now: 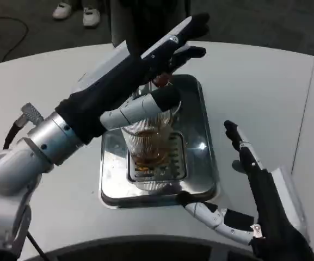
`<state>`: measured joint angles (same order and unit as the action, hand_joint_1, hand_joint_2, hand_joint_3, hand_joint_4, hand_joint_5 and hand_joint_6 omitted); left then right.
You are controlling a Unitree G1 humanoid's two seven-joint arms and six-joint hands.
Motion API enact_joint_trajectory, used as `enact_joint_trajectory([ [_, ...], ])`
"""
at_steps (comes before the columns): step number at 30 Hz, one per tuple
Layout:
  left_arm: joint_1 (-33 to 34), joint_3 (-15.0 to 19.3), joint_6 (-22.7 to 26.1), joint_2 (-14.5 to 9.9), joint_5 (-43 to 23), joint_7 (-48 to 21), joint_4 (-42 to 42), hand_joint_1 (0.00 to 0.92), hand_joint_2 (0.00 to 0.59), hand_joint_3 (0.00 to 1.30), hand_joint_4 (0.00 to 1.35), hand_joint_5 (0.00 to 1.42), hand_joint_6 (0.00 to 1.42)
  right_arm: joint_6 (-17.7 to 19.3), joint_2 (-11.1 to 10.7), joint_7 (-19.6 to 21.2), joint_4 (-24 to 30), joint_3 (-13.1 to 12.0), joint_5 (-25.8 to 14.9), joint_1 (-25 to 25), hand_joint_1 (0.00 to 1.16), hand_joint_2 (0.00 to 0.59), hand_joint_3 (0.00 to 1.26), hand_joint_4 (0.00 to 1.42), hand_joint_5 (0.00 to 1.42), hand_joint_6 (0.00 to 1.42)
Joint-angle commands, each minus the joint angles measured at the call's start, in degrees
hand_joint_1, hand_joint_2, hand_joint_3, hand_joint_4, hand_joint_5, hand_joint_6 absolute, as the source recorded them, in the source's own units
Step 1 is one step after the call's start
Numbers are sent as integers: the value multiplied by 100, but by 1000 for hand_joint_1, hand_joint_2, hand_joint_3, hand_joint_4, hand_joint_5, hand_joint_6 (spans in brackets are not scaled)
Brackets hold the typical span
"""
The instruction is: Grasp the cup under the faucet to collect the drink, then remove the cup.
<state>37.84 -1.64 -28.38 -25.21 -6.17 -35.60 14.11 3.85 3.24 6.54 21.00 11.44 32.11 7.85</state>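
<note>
Ribbed clear glass cup (148,144) holding amber drink stands on the steel drip tray (200,98); left hand (146,65) is held open over it, while right hand (249,185) moves with fingers spread.

The cup (148,142) is standing upright on the grate (174,157) in the middle of the drip tray (203,117), which is lying on the table (254,81) in front of the robot, and some drink (146,154) is sitting in the cup's lower part. The left hand (146,65) is reaching in from the left above and behind the cup, with one finger (140,107) lying across the cup's rim on its left side. The right hand (249,185) is held above the table to the right of the tray, its lowest finger lying just before the tray's near right corner.
</note>
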Motion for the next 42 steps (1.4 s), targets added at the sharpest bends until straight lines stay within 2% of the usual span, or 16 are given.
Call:
enact_joint_trajectory([
  [1, -69, -198, 130, -22, 237, -98, 191, 0, 73, 0, 3, 127, 77, 334, 208, 601, -876, 100, -206, -505, 800, 168, 64, 67, 66, 195],
  [12, 54, -303, 19, -56, 337, -25, 400, 0, 73, 0, 3, 127, 77, 779, 429, 1744, -2830, 353, -456, -1743, 799, 168, 43, 43, 28, 147],
  [20, 159, -363, -147, -129, 451, -30, 560, 0, 70, 0, 3, 127, 77, 985, 446, 2266, -3817, 405, -536, -2659, 800, 165, 43, 42, 26, 133],
  [31, 174, -282, -294, -298, 503, -6, 704, 0, 70, 0, 3, 127, 77, 1166, 553, 2473, -4598, 426, -626, -3235, 810, 178, 43, 52, 26, 128],
  [42, 322, -323, -407, -307, 520, -3, 978, 0, 64, 0, 3, 127, 77, 1318, 462, 2391, -5110, 404, -720, -3520, 807, 178, 43, 52, 31, 131],
])
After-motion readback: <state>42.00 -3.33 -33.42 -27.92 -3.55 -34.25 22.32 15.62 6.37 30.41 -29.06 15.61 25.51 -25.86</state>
